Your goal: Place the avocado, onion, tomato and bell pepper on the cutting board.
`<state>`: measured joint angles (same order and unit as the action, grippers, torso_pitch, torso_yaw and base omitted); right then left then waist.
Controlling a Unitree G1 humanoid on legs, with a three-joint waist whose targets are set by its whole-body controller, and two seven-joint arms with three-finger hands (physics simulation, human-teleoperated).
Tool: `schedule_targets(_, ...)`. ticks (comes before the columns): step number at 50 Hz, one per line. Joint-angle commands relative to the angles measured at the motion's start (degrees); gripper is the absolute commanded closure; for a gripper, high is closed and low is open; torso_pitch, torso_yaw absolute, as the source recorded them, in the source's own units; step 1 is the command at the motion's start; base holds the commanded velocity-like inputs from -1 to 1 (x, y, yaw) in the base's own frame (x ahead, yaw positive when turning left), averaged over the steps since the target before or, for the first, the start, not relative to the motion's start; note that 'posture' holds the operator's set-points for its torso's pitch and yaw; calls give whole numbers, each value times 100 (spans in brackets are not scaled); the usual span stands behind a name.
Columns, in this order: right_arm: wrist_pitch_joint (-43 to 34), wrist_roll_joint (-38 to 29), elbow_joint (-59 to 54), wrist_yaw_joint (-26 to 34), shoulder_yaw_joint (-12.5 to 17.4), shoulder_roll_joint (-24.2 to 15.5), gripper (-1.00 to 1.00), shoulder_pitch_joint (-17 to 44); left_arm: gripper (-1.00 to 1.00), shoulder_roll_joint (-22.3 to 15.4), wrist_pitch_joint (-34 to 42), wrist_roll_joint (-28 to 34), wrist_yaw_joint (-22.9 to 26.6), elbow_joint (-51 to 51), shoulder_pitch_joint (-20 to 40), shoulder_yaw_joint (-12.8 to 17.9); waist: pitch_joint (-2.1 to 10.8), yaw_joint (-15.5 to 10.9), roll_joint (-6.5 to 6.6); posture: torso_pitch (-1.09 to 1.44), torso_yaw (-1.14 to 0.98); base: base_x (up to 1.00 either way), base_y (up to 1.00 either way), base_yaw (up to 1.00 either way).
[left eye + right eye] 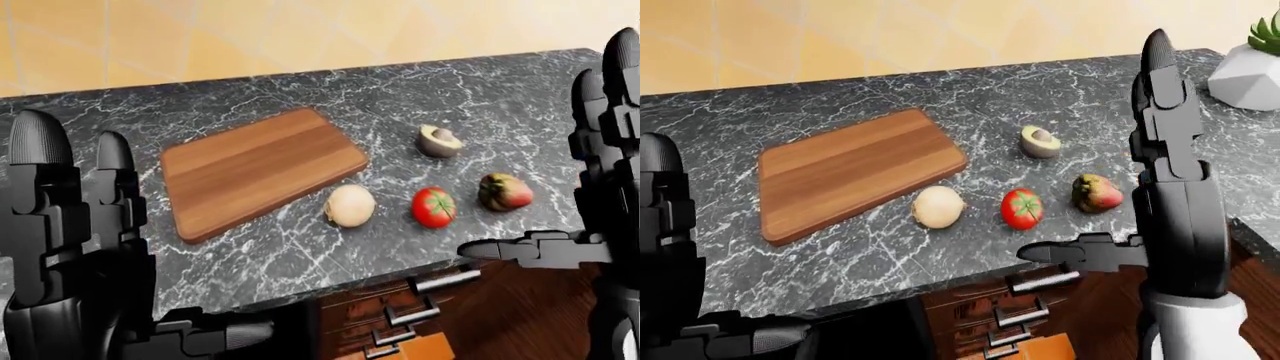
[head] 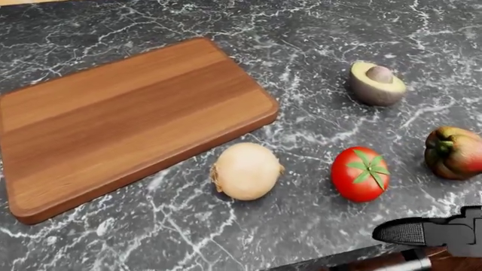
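- The cutting board (image 2: pixel 128 118) lies flat on the dark marble counter (image 2: pixel 316 34). Nothing is on the board.
- The board's long side runs on a slant in the head view, from the lower left up to the upper right.
- There are four foods, one of each kind, and all four sit on the counter to the right of the board.
- The onion (image 2: pixel 246 170) is pale and round. It sits just beside the board's lower right edge. I cannot tell if it touches the board.
- The tomato (image 2: pixel 360 173) is red. It is to the right of the onion, with its green star top turned toward the camera.
- The bell pepper (image 2: pixel 454 152) is red and green. It is farthest right and lies on its side, with its stem pointing left toward the tomato.
- The avocado (image 2: pixel 376 83) is one cut half. It sits higher in the head view, apart from the others, with its cut side and brown pit facing up.
- The left hand (image 1: pixel 75 247) is at the lower left of the left-eye view. Its fingers stand up straight and spread, and it holds nothing.
- The right hand (image 1: pixel 1170 202) is at the right of the right-eye view, above the counter's edge. Its fingers point up, its thumb (image 1: pixel 1080 253) sticks out to the left, and it holds nothing.
- One white pot with a green plant (image 1: pixel 1252 64) stands on the counter at the top right of the right-eye view.
- Brown drawers with metal handles (image 1: pixel 425 300) show under the counter.
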<state>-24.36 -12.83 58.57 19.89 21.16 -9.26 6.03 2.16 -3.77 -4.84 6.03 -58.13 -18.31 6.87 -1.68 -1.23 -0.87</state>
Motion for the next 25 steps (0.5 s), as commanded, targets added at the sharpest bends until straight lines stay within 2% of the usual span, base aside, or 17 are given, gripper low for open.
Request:
schedule_targets(1, -390, 154, 143, 73, 161, -280, -100, 273, -100, -10, -114, -24, -12, -187, 42, 17, 42, 4, -16, 0, 0, 0, 0, 0)
schedule_targets(3, -667, 212, 128, 89, 311, -563, -100, 547, -100, -8, -107, -18, -17, -187, 46, 16, 40, 11, -19, 0, 0, 0, 0, 0)
schedule_targets(7, -1377, 487, -86, 314, 685, -1419, -100, 1307, -100, -13, -112, -1, -27, -187, 46, 0, 31, 38, -13, 0, 0, 0, 0, 0)
schedule_targets(10, -1549, 619, -279, 328, 734, -1840, -100, 1600, -100, -16, -95, 4, -31, -187, 59, 2, 1, 55, 0, 0, 0, 0, 0, 0)
schedule_targets(11, -1506, 413, -555, 205, 698, -2054, -100, 1745, -100, -17, -96, 0, -32, -187, 60, 9, -7, 65, 6, 0, 0, 0, 0, 0)
schedule_targets(14, -1596, 489, -1203, 338, 687, -2707, -100, 2369, -100, -18, -96, 20, -34, -187, 60, -11, -19, 105, 20, 0, 0, 0, 0, 0)
schedule_targets(17, -1790, 548, -2113, 579, 295, -3382, -100, 3297, -100, -21, -103, 13, -34, -187, 55, -8, -29, 124, 25, 0, 0, 0, 0, 0)
schedule_targets(19, -1554, 419, -2806, 614, -41, -3604, -100, 3807, -100, -15, -98, 20, -30, -187, 60, -10, -36, 147, 38, 0, 0, 0, 0, 0)
schedule_targets(21, -1183, 164, -3602, 743, -369, -3762, -100, 4328, -100, -10, -97, 17, -24, -187, 61, 1, -45, 162, 50, 0, 0, 0, 0, 0)
schedule_targets(22, -1104, 114, -3907, 816, -416, -3760, -100, 4616, -100, -10, -100, 6, -22, -187, 58, 7, -42, 171, 52, 0, 0, 0, 0, 0)
schedule_targets(25, -435, -271, -5499, 973, -880, -3751, -100, 5729, -100, -3, -114, 24, -17, -187, 44, -9, -25, 185, 59, 0, 0, 0, 0, 0)
